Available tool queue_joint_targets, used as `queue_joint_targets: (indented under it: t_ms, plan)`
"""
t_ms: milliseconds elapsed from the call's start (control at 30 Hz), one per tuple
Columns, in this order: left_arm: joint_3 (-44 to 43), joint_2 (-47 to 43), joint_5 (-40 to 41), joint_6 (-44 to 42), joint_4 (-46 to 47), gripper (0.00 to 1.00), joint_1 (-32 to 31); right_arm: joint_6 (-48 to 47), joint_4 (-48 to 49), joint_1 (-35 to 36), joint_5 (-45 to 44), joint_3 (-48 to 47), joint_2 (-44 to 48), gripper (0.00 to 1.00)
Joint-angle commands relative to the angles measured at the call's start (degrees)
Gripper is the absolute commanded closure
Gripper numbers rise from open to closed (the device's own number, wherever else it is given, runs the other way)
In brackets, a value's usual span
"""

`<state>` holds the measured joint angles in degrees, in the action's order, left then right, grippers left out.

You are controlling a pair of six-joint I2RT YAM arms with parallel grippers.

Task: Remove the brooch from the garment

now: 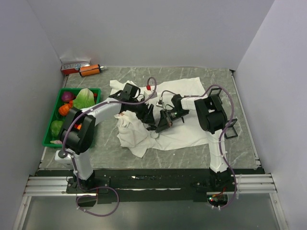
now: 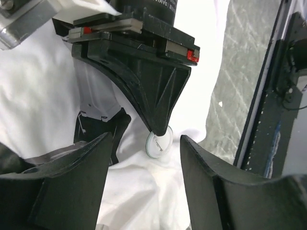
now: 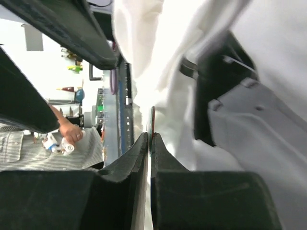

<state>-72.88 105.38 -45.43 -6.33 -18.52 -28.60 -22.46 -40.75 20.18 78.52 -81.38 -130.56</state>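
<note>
- A green bin point(image 1: 81, 90) sits at the 9 o'clock edge of the grey worktop point(image 1: 240, 139), with leafy and round produce inside it.
- An orange-and-black cylinder point(image 1: 89, 70) lies at 11 o'clock, just beside a small box point(image 1: 74, 65) in the far corner.
- The left end effector point(image 1: 145, 113) hangs over the middle of the worktop. It is released: in its wrist view the two dark fingers point(image 2: 72, 182) stand wide apart, with cloth and the brooch showing in the gap.
- The garment point(image 1: 192, 91) is white. It lies spread flat from the centre out toward 1 and 3 o'clock, and it is bunched into a crumpled heap at about 7 o'clock of the centre.
- The brooch point(image 2: 159, 143) is near the worktop's centre, at 12 o'clock in the gap between the left fingers. It shows as a tiny round disc, pale-faced with a darker rim, resting against the white cloth. I cannot tell whether it is fastened to the fabric.
- The right end effector point(image 3: 149, 143) comes in from 3 o'clock. It is clenched on the brooch, with its fingertips pressed together on the disc's thin edge.
</note>
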Motion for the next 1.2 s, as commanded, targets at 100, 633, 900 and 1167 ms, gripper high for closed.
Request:
queue_joint_targets:
  t_ms: [100,633,900,1167]
  plan:
    - [-3.84,-3.52,-0.71,5.09,-0.37,0.34,6.78,-4.36,-8.38,-3.39,-0.98,-10.88,7.86,1.0]
    - [-18.25,7.28,4.03,5.45,-8.63,0.31,11.46,-18.06,-7.41,-13.93,-49.04,5.34,44.9,1.0]
    - [-21.86,10.72,3.16,10.9,-5.38,0.3,12.17,-27.27,-5.48,-35.2,-58.56,25.56,65.77,1.0]
    - [-22.39,10.64,3.33,10.64,-5.47,0.28,12.43,-35.98,2.06,-43.03,-64.54,34.44,66.59,1.0]
